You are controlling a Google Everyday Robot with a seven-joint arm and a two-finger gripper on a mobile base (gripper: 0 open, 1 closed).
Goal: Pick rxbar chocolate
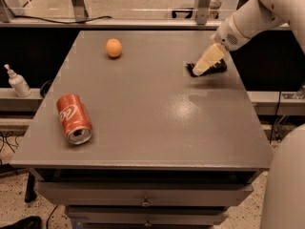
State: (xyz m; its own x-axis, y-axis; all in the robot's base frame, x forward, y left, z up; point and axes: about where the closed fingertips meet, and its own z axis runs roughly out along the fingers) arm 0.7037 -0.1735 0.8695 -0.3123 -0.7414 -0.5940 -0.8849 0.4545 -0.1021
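Note:
The rxbar chocolate (215,68) is a small flat black bar lying on the grey table (143,113) near its right edge, at the far right. My gripper (202,67), with pale cream fingers, reaches down from the upper right and sits right over the bar, covering its middle; only the bar's two ends show. The white arm (248,20) comes in from the top right corner.
A red soda can (74,119) lies on its side at the table's front left. An orange fruit (113,47) sits at the far left-centre. A white bottle (17,81) stands on a ledge left of the table. Drawers are below the front edge.

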